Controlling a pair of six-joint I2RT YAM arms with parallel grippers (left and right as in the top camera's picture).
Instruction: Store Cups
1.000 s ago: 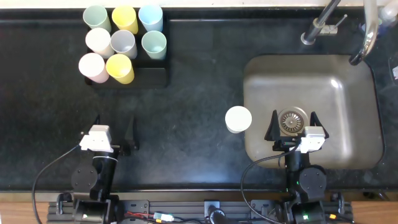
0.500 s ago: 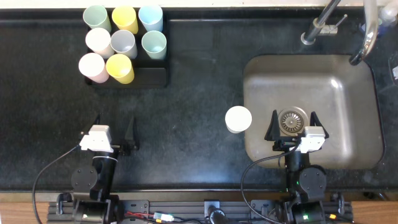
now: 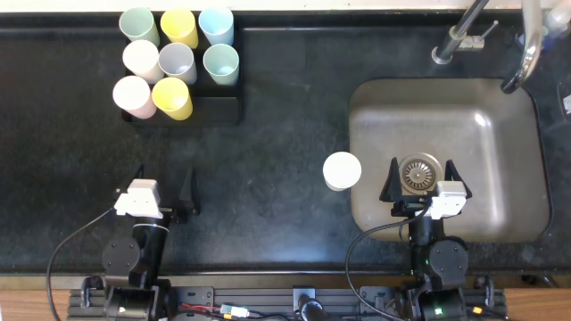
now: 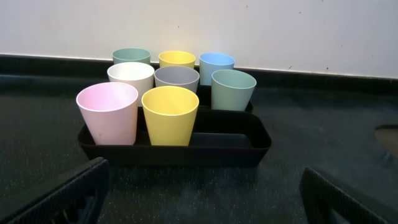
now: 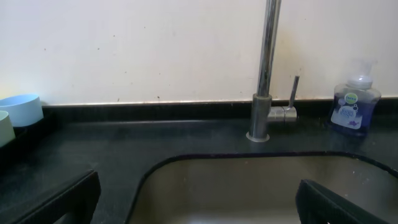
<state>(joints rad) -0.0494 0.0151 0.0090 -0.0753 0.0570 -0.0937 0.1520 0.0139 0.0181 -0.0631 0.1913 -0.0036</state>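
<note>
Eight pastel cups (image 4: 176, 78) (pink, yellow, white, grey, green, blue) stand upright in a black tray (image 4: 249, 149) at the table's (image 3: 285, 134) far left. One white cup (image 3: 342, 170) sits alone just beside the sink (image 3: 500, 116).

Pastel cups (image 4: 170, 115), black tray (image 4: 230, 152)

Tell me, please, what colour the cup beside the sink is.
White; the cup shows best in the top view.

Likely kitchen: steel sink (image 3: 446, 107), faucet (image 5: 267, 68), soap bottle (image 5: 354, 102).
</note>
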